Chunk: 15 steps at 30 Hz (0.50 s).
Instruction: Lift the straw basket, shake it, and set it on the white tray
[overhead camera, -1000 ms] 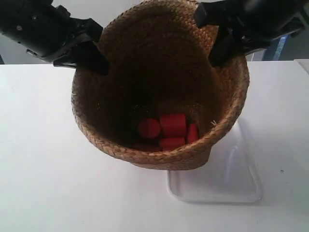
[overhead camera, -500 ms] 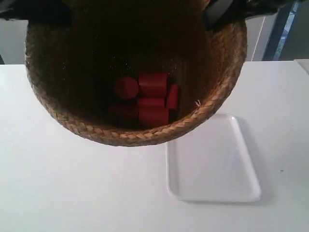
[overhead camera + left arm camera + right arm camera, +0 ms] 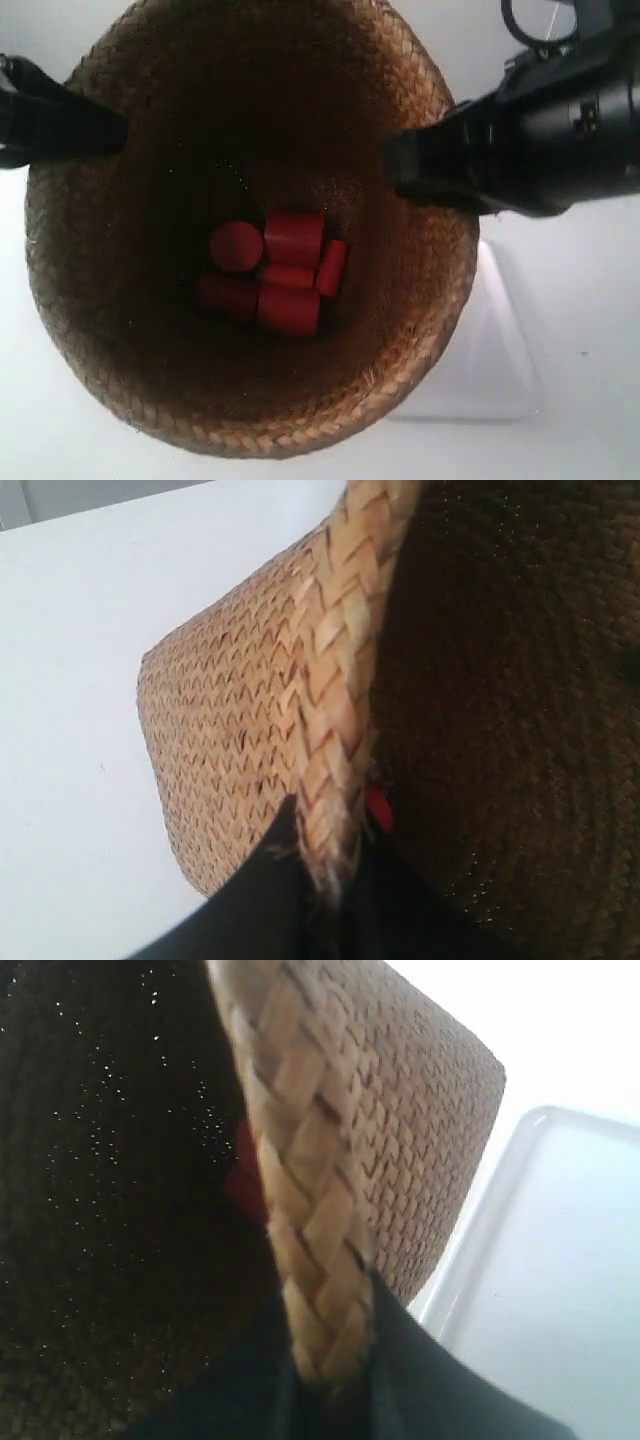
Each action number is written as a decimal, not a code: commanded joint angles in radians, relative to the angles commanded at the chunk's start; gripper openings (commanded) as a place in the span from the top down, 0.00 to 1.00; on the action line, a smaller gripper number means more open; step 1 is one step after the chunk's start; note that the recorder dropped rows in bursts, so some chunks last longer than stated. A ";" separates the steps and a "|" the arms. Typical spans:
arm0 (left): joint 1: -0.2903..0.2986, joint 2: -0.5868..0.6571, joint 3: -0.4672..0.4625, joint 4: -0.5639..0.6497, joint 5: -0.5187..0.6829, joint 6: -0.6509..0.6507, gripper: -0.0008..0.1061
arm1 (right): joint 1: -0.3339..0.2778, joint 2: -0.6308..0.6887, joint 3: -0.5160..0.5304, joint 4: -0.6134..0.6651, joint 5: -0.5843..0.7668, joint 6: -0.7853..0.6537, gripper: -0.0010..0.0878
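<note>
The left gripper is clamped on the braided rim of the straw basket, one dark finger on the outer weave and one inside. The right gripper pinches the opposite rim the same way, its fingers pressed to either face of the braid. In the exterior view, the arm at the exterior view's left and the arm at the exterior view's right meet the rim from both sides. The basket is held up with its mouth towards that camera, filling most of the picture. Several red cylinders lie bunched together on its dark bottom.

The white tray lies flat on the table just beside the basket's base. The table is plain matte white. Beyond its far edge a strip of pale grey wall shows.

From the exterior view the basket covers most of the tray, leaving only one end and a rounded corner visible. Both arms are cut off by the frame edges. The fingertips are sunk into the braid and out of focus. In the wrist views only slivers of red show past the rim.
</note>
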<state>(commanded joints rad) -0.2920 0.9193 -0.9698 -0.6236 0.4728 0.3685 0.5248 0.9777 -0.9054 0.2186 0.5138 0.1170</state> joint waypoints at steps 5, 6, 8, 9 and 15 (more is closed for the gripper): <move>0.000 -0.015 0.020 -0.051 -0.017 0.036 0.99 | 0.005 -0.039 0.050 0.003 -0.026 0.000 0.99; 0.000 -0.011 0.020 -0.063 -0.020 0.047 0.99 | 0.005 -0.039 0.050 0.003 -0.029 0.000 0.99; 0.000 -0.004 0.020 -0.081 -0.043 0.056 0.99 | 0.005 -0.030 0.056 -0.003 -0.047 -0.012 0.99; 0.000 0.002 0.020 -0.081 -0.058 0.054 0.99 | 0.005 -0.024 0.057 -0.012 -0.059 -0.018 0.99; 0.000 0.063 0.031 -0.079 -0.178 0.058 0.99 | 0.005 0.037 0.057 -0.039 -0.201 -0.026 0.99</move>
<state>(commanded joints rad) -0.2920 0.9826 -0.9386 -0.7025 0.2944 0.4269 0.5293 1.0149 -0.8486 0.1800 0.3128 0.0912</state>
